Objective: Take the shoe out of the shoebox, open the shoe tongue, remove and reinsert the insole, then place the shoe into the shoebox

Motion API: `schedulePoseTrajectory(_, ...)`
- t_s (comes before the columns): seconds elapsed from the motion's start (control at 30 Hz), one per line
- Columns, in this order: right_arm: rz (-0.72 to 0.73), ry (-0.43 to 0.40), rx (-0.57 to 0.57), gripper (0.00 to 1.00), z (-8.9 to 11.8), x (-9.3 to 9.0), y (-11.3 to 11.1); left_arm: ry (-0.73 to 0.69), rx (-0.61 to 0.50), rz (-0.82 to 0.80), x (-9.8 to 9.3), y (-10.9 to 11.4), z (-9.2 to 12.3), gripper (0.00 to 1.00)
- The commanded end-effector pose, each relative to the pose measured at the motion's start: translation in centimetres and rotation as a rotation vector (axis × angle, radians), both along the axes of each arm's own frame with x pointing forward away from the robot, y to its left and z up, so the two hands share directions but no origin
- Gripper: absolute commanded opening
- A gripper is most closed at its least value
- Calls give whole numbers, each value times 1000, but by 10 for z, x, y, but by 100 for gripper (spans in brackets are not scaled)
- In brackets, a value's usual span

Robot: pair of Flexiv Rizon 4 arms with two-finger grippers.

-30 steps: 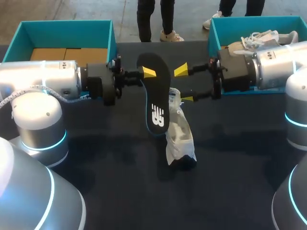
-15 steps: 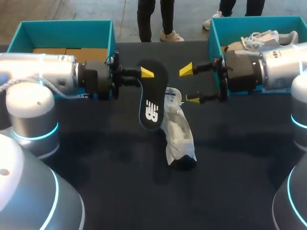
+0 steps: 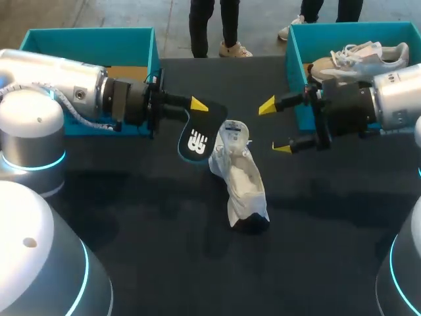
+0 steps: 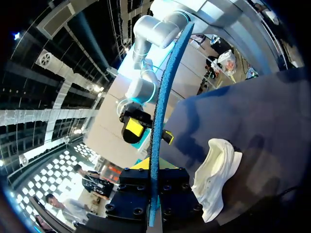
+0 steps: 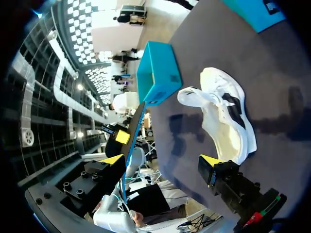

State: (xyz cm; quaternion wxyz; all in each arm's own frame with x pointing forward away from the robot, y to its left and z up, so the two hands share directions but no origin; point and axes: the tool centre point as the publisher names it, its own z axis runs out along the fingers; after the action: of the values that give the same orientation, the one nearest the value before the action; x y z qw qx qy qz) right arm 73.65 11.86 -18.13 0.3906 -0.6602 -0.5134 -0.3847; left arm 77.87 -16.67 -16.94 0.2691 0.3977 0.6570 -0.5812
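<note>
Head view: the left gripper (image 3: pixel 197 109) pinches a black insole (image 3: pixel 197 137) by its upper end, and the insole hangs slanted above the dark table (image 3: pixel 131 217), its lower end just beside the open top of the white shoe (image 3: pixel 241 176). The shoe stands upright in the middle of the table, apart from both boxes. The right gripper (image 3: pixel 275 126) hovers near the shoe with its jaws spread wide and nothing between them. A teal left shoebox (image 3: pixel 154 49) stands behind the left arm, and a teal right shoebox (image 3: pixel 294 46) holds a second shoe (image 3: pixel 358 56).

Left wrist view: the insole (image 4: pixel 158 116) runs edge-on between the fingers of the left gripper (image 4: pixel 153 191), clamped from both sides. The shoe (image 4: pixel 214 179) lies on the table beside it, and the right gripper (image 4: pixel 149 132) is ahead, apart.

Right wrist view: the right gripper (image 5: pixel 162 160) stands wide open, with the shoe (image 5: pixel 223 116) ahead of it on the table. Beyond are the left shoebox (image 5: pixel 158 73) and the insole (image 5: pixel 134 127), seen edge-on
</note>
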Motion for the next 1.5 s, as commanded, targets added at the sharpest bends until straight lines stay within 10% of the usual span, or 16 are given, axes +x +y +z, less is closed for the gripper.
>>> schedulePoseTrajectory(0.03, -18, 17, -48, 100, 1, -13, -7, 30, -11, 4, -4, -2, -5, 0)
schedulePoseTrajectory(1.5, -19, 115, -77, 100, -33, -30, -18, 238, -45, -19, -28, -19, -22, 0)
